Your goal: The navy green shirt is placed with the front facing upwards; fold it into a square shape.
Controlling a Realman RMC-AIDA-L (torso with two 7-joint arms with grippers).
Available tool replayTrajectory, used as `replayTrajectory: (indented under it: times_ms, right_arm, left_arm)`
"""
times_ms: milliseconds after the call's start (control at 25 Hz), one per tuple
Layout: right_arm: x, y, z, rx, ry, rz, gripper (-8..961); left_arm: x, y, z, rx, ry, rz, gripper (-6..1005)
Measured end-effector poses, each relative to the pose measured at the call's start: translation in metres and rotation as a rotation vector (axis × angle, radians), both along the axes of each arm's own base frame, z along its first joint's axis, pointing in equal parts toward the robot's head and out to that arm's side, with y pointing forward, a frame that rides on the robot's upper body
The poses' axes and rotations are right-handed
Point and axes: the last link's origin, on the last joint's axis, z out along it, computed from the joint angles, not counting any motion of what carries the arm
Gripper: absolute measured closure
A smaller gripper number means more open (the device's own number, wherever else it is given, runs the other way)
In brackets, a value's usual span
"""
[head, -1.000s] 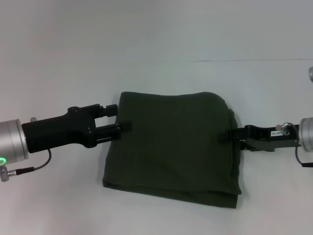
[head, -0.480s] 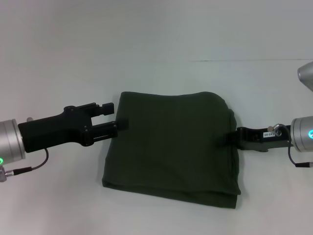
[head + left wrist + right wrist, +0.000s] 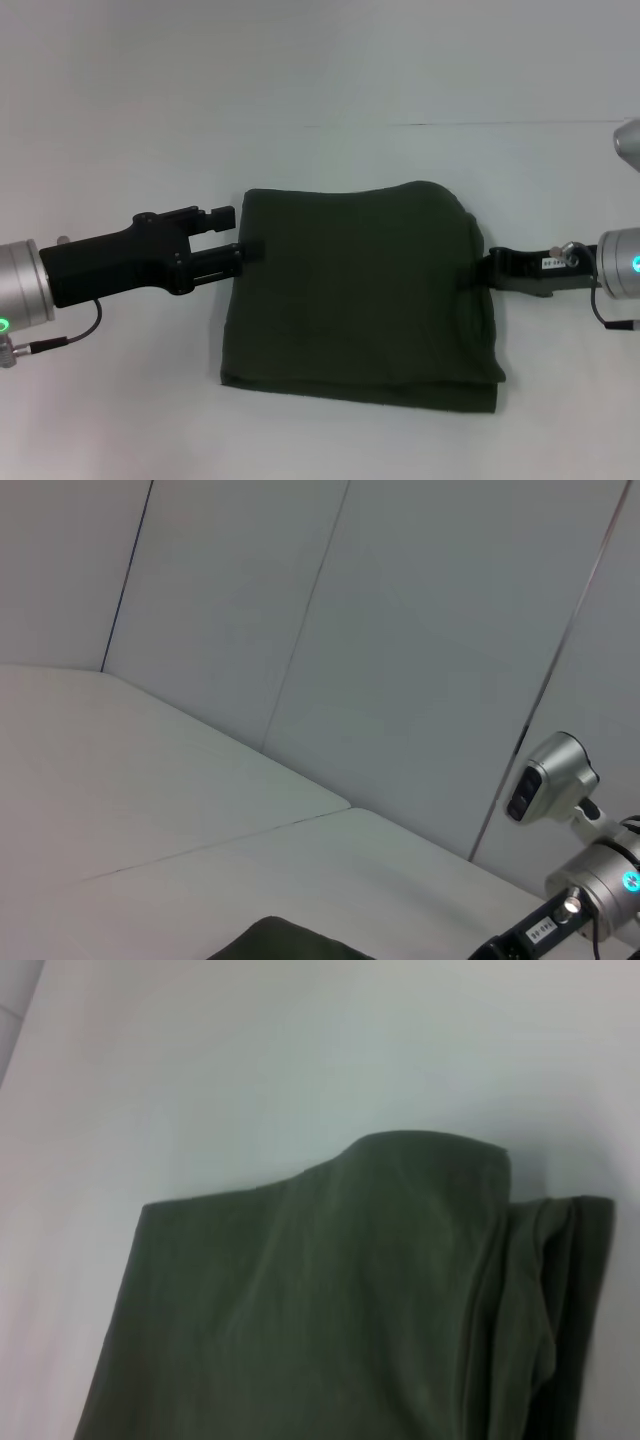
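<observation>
The navy green shirt lies folded into a near-square on the worktop. The left tool, jaws spread, touches its left edge; the right tool, grip unreadable, meets its right edge. Best pull the right edge gently round, straightening the shirt.

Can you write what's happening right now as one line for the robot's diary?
shirt: folded, roughly square, flat on table | left gripper: open, at its left edge | right gripper: at its right edge | phase: final squaring

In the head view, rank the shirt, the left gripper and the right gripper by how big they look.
1. Shirt, by far the largest.
2. Left gripper, nearer the camera perhaps, so unsure.
3. Right gripper, showing least.
</observation>
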Motion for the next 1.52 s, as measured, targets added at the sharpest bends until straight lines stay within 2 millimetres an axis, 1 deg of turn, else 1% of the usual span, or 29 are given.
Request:
replayTrajectory:
  times_ms: [160, 400, 600, 960, 1280, 1400, 1520]
  right_arm:
    - [-0.005, 0.008, 0.002, 0.022, -0.019, 0.022, 880]
    - [-0.014, 0.023, 0.008, 0.057, -0.052, 0.053, 877]
    - [-0.015, 0.028, 0.012, 0.074, -0.066, 0.062, 874]
    - [-0.009, 0.029, 0.016, 0.090, -0.081, 0.051, 869]
    - [-0.006, 0.027, 0.015, 0.096, -0.086, 0.048, 865]
    - [-0.002, 0.025, 0.014, 0.105, -0.085, 0.034, 863]
    - [0.005, 0.023, 0.018, 0.128, -0.080, 0.015, 862]
  left_arm:
    - [0.001, 0.001, 0.000, 0.002, 0.001, 0.000, 311]
    - [0.001, 0.002, -0.002, 0.005, 0.002, 0.006, 311]
    - [0.001, 0.002, -0.002, 0.006, -0.001, 0.007, 310]
    - [0.003, 0.004, -0.004, 0.001, -0.001, 0.007, 310]
    - [0.004, 0.004, -0.005, -0.005, 0.001, 0.005, 311]
    - [0.004, 0.004, -0.005, -0.005, -0.001, 0.006, 310]
    - [0.005, 0.004, -0.005, -0.005, -0.008, 0.005, 310]
